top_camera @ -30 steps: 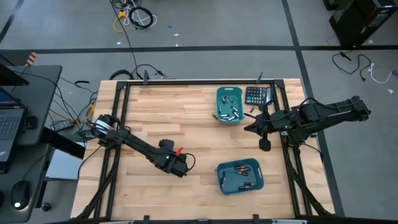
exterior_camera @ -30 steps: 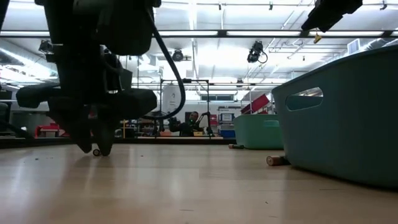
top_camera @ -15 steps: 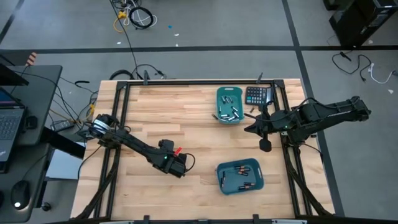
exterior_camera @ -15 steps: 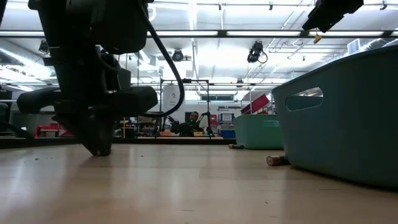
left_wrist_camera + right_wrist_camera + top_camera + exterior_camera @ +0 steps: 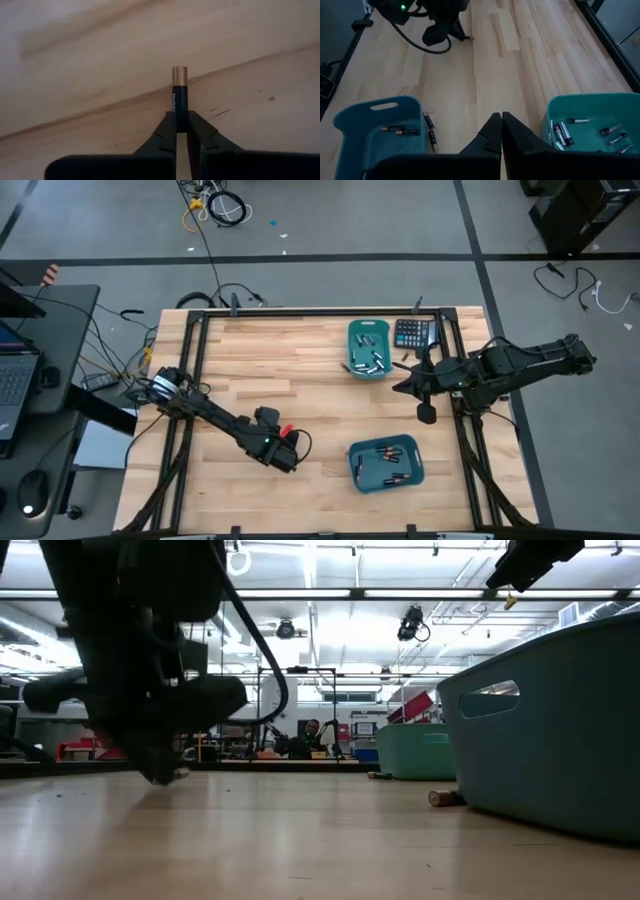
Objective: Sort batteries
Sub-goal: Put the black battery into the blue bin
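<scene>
your left gripper (image 5: 181, 131) is clamped on a black copper-capped battery (image 5: 179, 95) at the table. beyond it both teal plastic bins (image 5: 386, 463) hold cells; several lie loose. right gripper (image 5: 498, 131) closed, empty.

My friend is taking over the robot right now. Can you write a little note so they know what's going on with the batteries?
Left gripper: shut on a black, copper-tipped battery, low over the table's near left part.
Right gripper: shut, empty, waiting up above between the two bins.
Far bin: mostly silvery batteries. Near bin: dark, copper-tipped ones.
Done: some batteries are already in both bins.
Left: bin the held battery, then the loose batteries lying on the table beside the bins.
</scene>
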